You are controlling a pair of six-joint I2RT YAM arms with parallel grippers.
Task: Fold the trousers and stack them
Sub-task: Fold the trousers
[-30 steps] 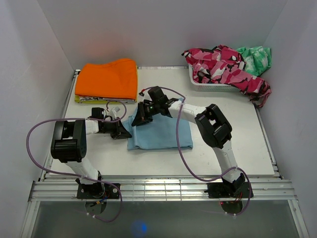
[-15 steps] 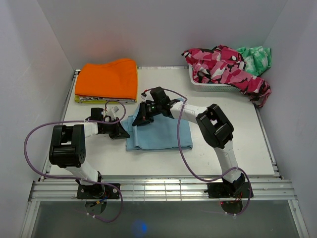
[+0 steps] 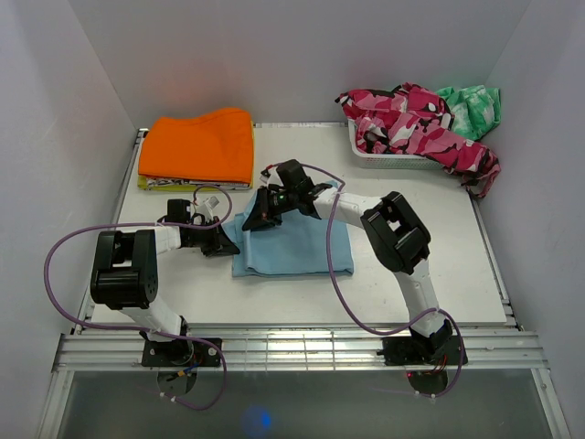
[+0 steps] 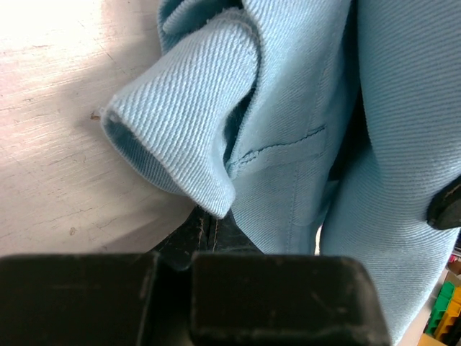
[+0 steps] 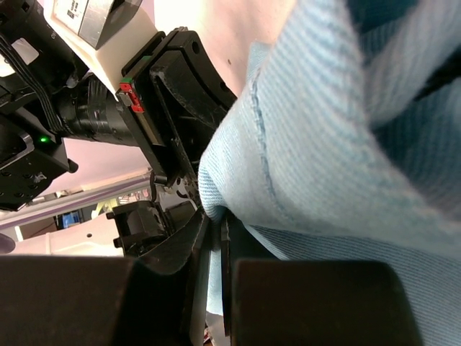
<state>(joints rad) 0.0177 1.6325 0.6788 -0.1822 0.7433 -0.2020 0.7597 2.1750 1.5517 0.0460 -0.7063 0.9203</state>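
Blue trousers (image 3: 302, 249) are seen folded at mid-table, long axis left to right. Their left edge is pinched by both grippers, the left gripper (image 3: 226, 245) partway along it, the right gripper (image 3: 257, 220) at the far corner. The orange stack (image 3: 199, 144) lies beyond, to the left.
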